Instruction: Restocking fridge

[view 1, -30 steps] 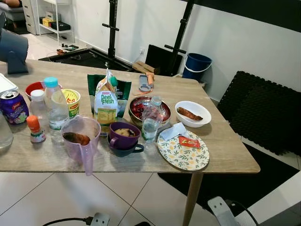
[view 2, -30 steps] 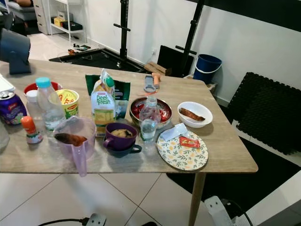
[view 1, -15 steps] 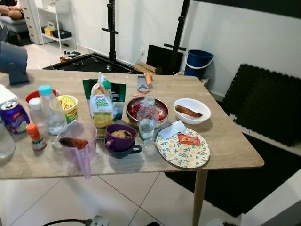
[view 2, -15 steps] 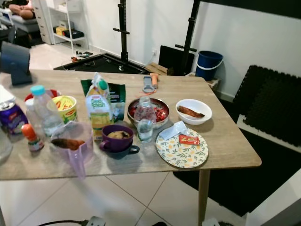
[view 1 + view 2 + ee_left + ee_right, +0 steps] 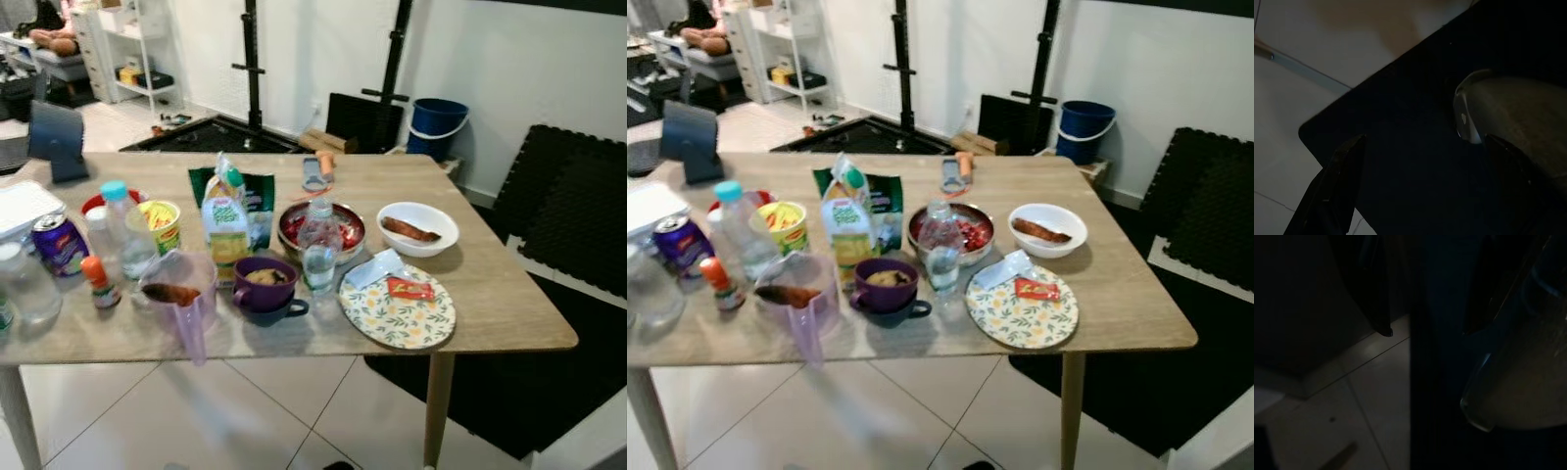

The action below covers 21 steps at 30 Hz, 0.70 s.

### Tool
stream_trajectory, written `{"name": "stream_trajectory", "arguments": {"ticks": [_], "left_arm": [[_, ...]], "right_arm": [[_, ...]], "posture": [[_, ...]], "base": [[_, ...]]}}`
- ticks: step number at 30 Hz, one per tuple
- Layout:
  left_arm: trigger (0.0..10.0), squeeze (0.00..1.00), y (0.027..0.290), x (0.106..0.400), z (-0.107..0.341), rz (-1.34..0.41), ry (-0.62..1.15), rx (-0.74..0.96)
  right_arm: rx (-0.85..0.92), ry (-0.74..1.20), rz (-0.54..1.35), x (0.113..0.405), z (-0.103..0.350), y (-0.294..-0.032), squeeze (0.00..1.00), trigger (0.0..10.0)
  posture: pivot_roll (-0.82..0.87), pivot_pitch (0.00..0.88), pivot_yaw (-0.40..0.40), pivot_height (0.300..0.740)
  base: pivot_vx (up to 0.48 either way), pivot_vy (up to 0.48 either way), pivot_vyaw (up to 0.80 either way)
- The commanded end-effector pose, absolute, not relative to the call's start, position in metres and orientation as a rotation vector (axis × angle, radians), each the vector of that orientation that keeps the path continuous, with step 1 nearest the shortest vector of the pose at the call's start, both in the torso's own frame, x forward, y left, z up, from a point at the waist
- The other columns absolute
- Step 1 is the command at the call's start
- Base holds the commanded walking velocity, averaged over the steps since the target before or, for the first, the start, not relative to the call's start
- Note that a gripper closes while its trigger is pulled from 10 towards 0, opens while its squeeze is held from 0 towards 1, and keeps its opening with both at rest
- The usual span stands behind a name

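Fingers point(image 5: 1337, 191) spread, idle — table point(image 5: 509, 304) (camera backed off) unchanged

Wooden table point(image 5: 490, 294) loaded with food. Near edge: clear purple jug point(image 5: 178, 299) with something brown inside, purple mug point(image 5: 265, 284) stacked in a dark cup, floral plate point(image 5: 397, 313) carrying a red packet point(image 5: 409, 288). Clear water bottle point(image 5: 318, 250) upright, just in front of the metal bowl point(image 5: 294, 217) of red food. White bowl point(image 5: 418, 225) holds a brown piece. Juice carton point(image 5: 225, 223) upright mid-table; blue-capped bottle point(image 5: 122, 227), yellow noodle cup point(image 5: 162, 223), purple can point(image 5: 61, 243) further left.
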State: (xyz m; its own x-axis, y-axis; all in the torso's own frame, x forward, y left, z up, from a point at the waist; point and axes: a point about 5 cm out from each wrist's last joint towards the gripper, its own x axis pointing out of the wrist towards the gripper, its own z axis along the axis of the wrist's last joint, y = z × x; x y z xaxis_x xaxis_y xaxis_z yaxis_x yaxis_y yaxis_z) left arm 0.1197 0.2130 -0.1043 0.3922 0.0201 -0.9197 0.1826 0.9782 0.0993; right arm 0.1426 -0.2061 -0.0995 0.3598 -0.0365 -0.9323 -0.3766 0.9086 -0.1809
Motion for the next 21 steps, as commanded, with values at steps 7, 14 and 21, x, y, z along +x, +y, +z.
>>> {"name": "stream_trajectory", "arguments": {"ticks": [7, 14, 21], "left_arm": [[10.0, 0.0, 0.219, 0.107, -0.107, -0.032, 1.189, 0.213], [10.0, 0.0, 0.206, 0.116, -0.107, -0.06, 1.177, 0.2], [10.0, 0.0, 0.192, 0.126, -0.106, -0.119, 1.16, 0.203]], "right_arm": [[-0.37, 1.112, 0.207, 0.167, -0.09, -0.202, 0.0, 10.0], [-0.366, 1.181, 0.188, 0.142, -0.099, -0.211, 0.0, 10.0], [-0.34, 1.186, 0.161, 0.14, -0.099, -0.214, 0.0, 10.0]], "posture": [[0.11, 0.0, -0.04, 0.74], [0.1, 0.0, -0.029, 0.74], [0.07, 0.0, -0.029, 0.74]], "base": [[0.0, 0.0, 0.0], [0.0, 0.0, 0.0], [0.0, 0.0, 0.0]]}}
